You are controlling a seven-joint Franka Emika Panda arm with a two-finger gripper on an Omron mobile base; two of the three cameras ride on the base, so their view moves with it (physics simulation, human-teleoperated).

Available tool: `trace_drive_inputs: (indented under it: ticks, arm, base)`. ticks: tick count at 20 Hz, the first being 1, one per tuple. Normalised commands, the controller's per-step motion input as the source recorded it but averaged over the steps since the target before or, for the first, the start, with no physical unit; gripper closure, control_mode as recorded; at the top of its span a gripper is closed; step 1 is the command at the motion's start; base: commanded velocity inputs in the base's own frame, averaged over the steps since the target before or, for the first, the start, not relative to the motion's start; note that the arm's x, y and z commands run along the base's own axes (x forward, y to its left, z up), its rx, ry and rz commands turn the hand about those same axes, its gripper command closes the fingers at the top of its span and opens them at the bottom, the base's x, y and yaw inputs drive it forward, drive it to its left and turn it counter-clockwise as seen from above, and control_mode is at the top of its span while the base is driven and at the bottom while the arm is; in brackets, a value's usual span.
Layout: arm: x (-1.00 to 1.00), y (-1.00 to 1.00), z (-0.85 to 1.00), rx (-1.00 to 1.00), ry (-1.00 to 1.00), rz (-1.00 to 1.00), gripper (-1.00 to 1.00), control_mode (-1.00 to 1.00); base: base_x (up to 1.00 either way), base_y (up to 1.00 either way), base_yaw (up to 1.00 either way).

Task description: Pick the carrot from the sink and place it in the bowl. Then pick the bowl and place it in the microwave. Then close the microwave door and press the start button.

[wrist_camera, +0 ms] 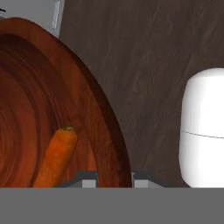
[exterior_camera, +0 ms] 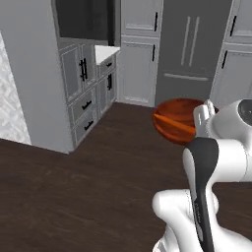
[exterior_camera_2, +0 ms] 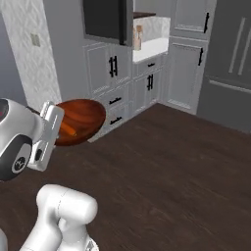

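step in hand: carrying the loaded bowl (exterior_camera: 177,120) to the microwave (exterior_camera_2: 108,20); by my reading the carrot is already placed and the bowl is lifted, so delivery, door and start button remain.

gripper (wrist_camera: 114,180): clenched on the bowl's near rim, one tip inside the wall and one outside, as the hand view shows at its bottom edge.

bowl: held in the air over the dark wood floor (exterior_camera: 74,197), touching nothing but the fingers; it juts away from the hand, roughly level in both base views, with perhaps a slight tilt.

carrot (wrist_camera: 56,156): lies inside the bowl on the inner slope just beside the pinched rim, its blunt end pointing away from the hand. In the right base view it sits low in the bowl next to the wrist (exterior_camera_2: 49,135).

how to do it well: keep the bowl level and turn the wrist slowly, since the carrot lies loose on a glossy slope and could roll or slide. A rim pinch gives little hold against twisting, so avoid sudden swings of the arm.

microwave: far ahead and high, well apart from the bowl, above the grey cabinets (exterior_camera_2: 115,73); its dark window shows at the top of the right base view.

approach: raise the bowl to the opening's height before moving in, and enter rim first without clipping the frame.
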Motion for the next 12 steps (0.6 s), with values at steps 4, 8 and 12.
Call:
trace_drive_inputs:
  ticks: [4,8,12]
  arm:
    - [0.00,0.00,0.00,0.00,0.00,0.00,1.00,1.00]
    - [0.00,0.00,0.00,0.00,0.00,0.00,1.00,1.00]
    - [0.00,0.00,0.00,0.00,0.00,0.00,1.00,1.00]
  base:
    - [0.85,-0.89,0.52]
    - [0.57,-0.93,0.53]
    - [0.35,-0.99,0.50]
